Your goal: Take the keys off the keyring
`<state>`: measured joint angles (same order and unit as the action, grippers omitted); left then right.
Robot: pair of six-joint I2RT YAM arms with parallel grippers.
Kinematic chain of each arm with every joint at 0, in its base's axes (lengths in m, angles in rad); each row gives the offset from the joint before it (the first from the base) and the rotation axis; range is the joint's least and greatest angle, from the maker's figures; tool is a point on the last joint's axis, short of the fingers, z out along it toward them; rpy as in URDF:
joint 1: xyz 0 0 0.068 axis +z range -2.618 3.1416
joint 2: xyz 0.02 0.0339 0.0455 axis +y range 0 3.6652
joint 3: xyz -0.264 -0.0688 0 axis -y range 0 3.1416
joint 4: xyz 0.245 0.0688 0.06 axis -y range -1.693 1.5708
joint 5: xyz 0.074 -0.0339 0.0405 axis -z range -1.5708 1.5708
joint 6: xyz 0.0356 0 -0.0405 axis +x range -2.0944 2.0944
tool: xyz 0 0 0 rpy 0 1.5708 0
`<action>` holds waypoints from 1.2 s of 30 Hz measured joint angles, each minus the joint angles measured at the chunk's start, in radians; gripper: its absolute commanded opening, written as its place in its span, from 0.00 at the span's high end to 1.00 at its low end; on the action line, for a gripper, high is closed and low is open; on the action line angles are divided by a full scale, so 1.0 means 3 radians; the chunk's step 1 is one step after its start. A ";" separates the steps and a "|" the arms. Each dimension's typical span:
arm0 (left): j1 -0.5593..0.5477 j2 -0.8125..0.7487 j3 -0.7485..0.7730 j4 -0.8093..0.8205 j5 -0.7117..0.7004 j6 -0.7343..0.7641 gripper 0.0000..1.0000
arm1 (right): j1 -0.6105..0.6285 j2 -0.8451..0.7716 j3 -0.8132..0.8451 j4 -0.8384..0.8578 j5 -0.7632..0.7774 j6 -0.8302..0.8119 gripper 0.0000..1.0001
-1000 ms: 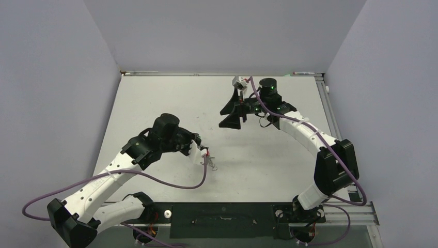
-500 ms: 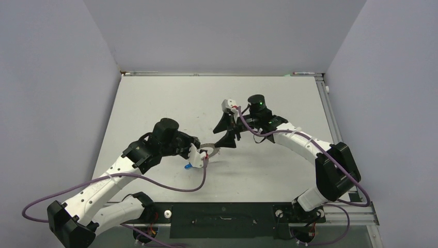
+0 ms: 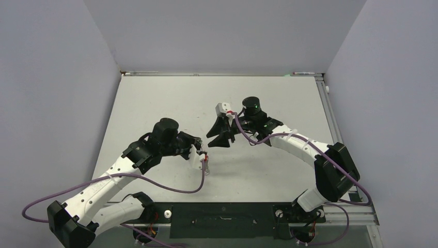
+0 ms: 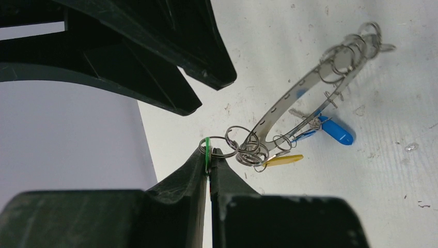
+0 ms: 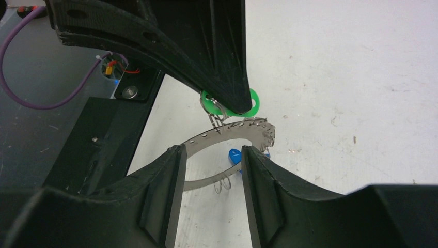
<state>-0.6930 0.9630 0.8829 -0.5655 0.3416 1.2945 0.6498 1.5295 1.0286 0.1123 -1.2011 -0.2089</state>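
In the left wrist view my left gripper (image 4: 210,153) is shut on a green tag (image 4: 207,146). Its small split ring links to the keyring (image 4: 289,101), a flat silver band with holes that hangs slanted over the table. Several small rings, a blue tag (image 4: 335,132) and a yellow tag (image 4: 283,160) hang from the band. My right gripper (image 5: 209,155) is open. The keyring (image 5: 243,126) lies just beyond its fingertips, across the gap, with the green tag (image 5: 252,98) and blue tag (image 5: 233,154) behind. In the top view the left gripper (image 3: 205,157) and right gripper (image 3: 217,137) are close together.
The white table (image 3: 155,103) is walled by grey panels on three sides. A black strip (image 3: 222,213) and the arm bases run along the near edge. Purple cables (image 3: 155,178) trail from both arms. The right gripper's fingers (image 4: 155,46) are about level with the left fingertips.
My right arm has swung down and left from the back of the table to the left gripper. The blue tag no longer shows from above.
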 measured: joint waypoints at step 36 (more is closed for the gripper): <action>0.0000 0.0052 -0.0006 0.0135 0.0029 -0.0104 1.00 | 0.0153 0.0242 -0.0212 0.0855 0.0050 0.0565 0.69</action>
<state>-0.6930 0.9787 0.8810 -0.5251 0.3504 1.2633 0.6956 1.6020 0.9649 0.3687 -1.1862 -0.0395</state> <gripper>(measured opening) 0.017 0.336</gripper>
